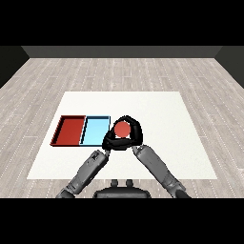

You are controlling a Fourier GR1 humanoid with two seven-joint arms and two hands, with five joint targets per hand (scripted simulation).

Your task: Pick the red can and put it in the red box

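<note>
The right hand [135, 135] curls around the red can [123, 129] at the frame's middle, beside the light blue tray [95, 129]. The red tray [70, 130], further left, holds nothing yet; the carrying remains. I cannot tell the left hand's [108, 142] fingers.

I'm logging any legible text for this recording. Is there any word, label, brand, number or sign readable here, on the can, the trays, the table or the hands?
None can be read.
red can: only its plain red top shows, between both hands; its side is hidden.
red tray: no marking.
light blue tray: no marking.
table: plain white.
left hand and right hand: plain black.
</note>
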